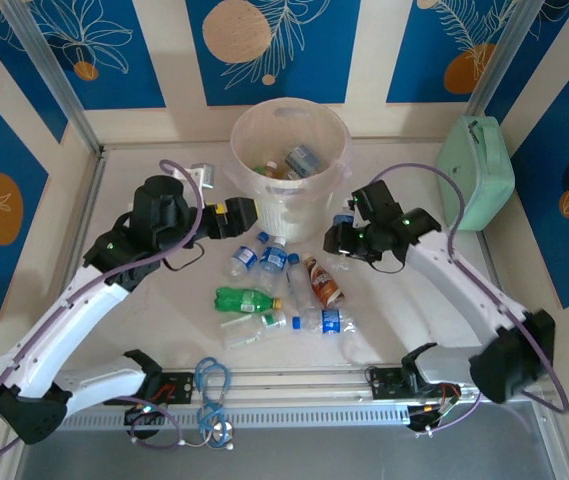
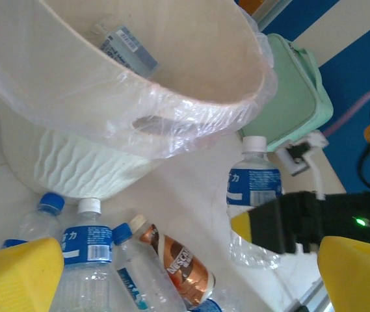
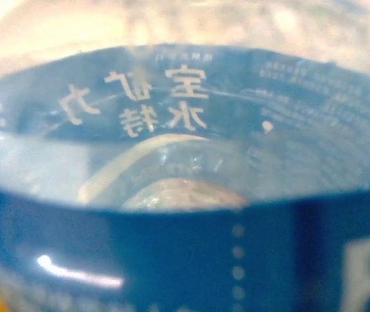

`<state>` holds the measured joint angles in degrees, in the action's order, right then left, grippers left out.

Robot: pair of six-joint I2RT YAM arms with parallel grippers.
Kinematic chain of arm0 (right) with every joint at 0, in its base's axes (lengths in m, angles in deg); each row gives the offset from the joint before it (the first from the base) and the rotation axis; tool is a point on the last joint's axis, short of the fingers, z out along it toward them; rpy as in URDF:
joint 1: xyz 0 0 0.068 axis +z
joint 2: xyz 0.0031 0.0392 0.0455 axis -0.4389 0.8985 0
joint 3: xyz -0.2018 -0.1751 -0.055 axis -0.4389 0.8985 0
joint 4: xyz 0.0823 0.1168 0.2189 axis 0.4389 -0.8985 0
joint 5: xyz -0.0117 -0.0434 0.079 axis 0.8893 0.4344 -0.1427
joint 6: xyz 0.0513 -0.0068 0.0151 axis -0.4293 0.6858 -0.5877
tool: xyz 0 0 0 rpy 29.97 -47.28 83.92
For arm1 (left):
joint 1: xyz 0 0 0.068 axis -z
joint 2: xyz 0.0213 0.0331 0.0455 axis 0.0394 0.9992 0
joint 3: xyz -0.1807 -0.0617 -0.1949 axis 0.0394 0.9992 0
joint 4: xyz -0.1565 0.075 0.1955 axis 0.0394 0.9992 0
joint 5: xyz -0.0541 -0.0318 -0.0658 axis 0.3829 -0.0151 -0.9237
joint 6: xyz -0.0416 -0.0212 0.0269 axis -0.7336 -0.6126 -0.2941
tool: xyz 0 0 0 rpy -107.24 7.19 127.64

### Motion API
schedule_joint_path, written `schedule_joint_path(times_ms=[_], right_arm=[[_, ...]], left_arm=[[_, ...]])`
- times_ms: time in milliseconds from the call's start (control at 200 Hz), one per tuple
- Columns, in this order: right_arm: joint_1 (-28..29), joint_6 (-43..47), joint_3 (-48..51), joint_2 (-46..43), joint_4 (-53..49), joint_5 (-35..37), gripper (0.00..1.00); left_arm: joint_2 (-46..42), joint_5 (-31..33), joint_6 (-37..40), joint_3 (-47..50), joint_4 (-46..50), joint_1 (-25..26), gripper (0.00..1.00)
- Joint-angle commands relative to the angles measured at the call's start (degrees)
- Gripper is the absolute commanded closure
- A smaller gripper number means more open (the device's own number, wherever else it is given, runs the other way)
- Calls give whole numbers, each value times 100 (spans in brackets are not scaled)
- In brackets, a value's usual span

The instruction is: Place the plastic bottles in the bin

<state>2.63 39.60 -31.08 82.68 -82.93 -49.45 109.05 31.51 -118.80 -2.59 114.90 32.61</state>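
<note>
**A:** What lies around the bin (image 1: 336, 150)?

**B:** It stands at upper centre of the overhead view, on the table (image 1: 189, 310). It has a clear liner, and a few bottles (image 1: 302, 160) are already inside. A mint-green case (image 1: 476, 172) sits at the right, apart from it. Just below the bin the loose plastic bottles (image 1: 272, 258) lie in a cluster. Among them are a green bottle (image 1: 247, 298) and a brown-red labelled bottle (image 1: 322, 283).

**A:** Does anything stand in the way?

**B:** The bin's lower wall stands between the two arms' ends.

**A:** And the left pincer (image 1: 239, 213)?

**B:** It is just left of the bin wall, spread wide and holding nothing. In its wrist view the yellow fingers (image 2: 15, 273) sit in the bottom corners, with the bin rim above.

**A:** The right pincer (image 1: 342, 232)?

**B:** It is right of the bin's base, narrowed around an upright clear bottle (image 2: 254, 188) with a blue label and white cap. One yellow finger presses the bottle's side. I cannot tell whether the bottle rests on the table.
</note>
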Motion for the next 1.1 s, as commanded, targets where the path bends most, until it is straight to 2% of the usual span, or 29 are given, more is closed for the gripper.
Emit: schedule_joint_path(times_ms=[0,200,300,405,515,670,815,990,1095], right_arm=[[420,268,-333,-482,134,-727,44],[1152,369,-871,-733,343,-943,43],[1528,474,-1197,-637,367,-958,43],[1715,505,-1449,-476,349,-1014,43],[1781,503,-1547,-394,445,-1193,43],[1817,477,-1595,-318,604,-1542,42],[1818,428,-1614,-280,663,-1611,42],[1818,397,-1640,-258,685,-1679,42],[1785,371,-1603,-271,740,-1707,41]], left_arm=[[154,-517,-300,-380,-270,-95,0],[727,-1409,-589,-849,-856,-103,2],[1018,-2041,-958,-937,-1410,-103,7],[1189,-2686,-1348,-902,-2106,-99,10],[1183,-3103,-1385,-885,-2407,-86,9],[1179,-3274,-1342,-794,-2417,-86,14],[1217,-3358,-1505,-631,-2701,-86,25],[1306,-3487,-1578,-623,-2850,-86,48],[1305,-3521,-1586,-582,-2871,-86,51]])
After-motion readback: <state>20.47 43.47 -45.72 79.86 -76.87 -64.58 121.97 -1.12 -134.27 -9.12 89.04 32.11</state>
